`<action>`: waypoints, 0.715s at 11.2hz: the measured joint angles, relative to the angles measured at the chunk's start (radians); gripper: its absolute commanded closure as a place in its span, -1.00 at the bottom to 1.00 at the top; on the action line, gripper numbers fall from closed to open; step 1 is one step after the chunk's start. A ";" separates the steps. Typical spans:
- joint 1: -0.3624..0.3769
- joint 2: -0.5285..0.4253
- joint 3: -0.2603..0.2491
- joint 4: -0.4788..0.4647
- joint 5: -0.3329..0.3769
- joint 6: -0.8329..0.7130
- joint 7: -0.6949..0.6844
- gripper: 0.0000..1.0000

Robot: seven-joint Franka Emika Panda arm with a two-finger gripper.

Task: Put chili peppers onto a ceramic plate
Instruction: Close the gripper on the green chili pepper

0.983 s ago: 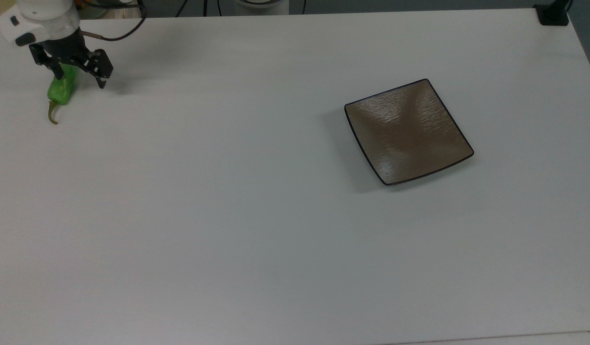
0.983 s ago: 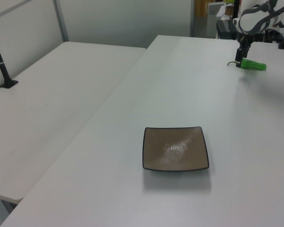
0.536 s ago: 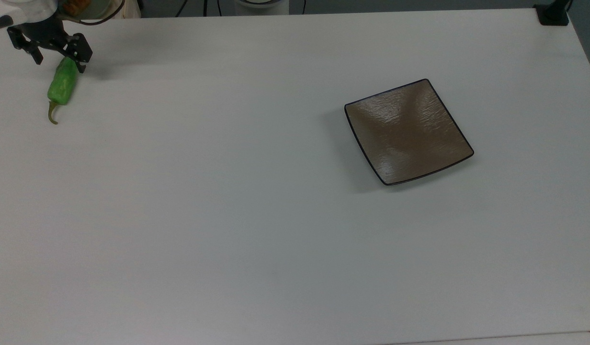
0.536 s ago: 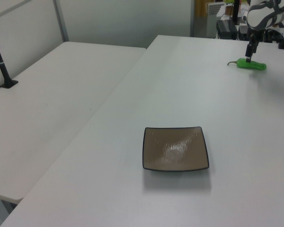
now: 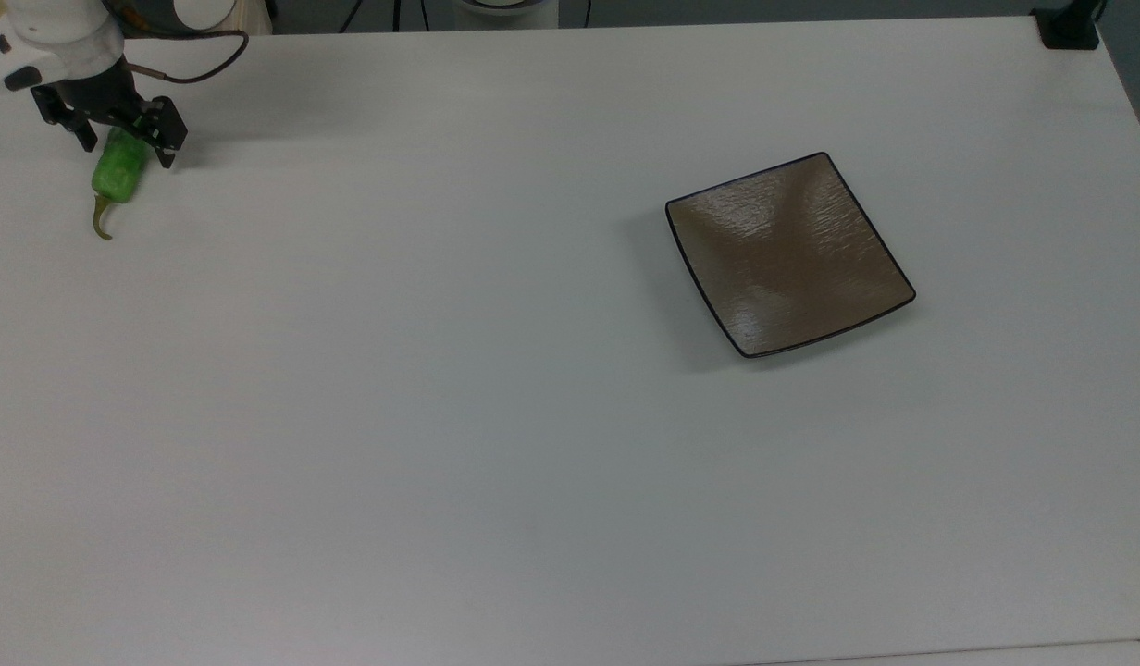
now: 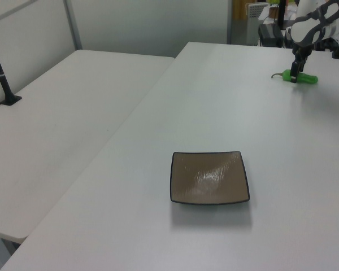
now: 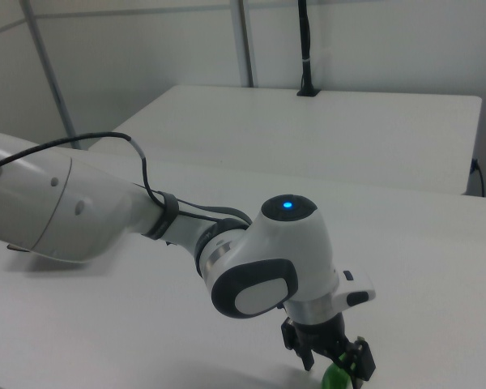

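We find the bright green, wrinkled chili pepper [image 5: 119,176] lying on the white table [image 5: 496,444] at the top view's far left, its thin olive stem curling toward the bottom of the top view. The black two-finger gripper [image 5: 109,131] sits over the pepper's blunt end, one finger on each side and a clear gap between them, so we read the fingers as spread around the pepper, not clamped on it. In the left view the gripper [image 6: 294,77] stands low against the pepper [image 6: 304,78], fingers pointing down from the white wrist. We judge this as the grasp step: the next move calls for pressing the fingers together on the body, then lifting. The square brown glossy ceramic plate [image 5: 792,254] with its dark rim lies bare and well apart, toward the top view's right, so a long carry remains.
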 measured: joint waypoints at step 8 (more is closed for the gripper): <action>-0.001 0.019 0.000 0.004 0.036 0.022 -0.098 0.53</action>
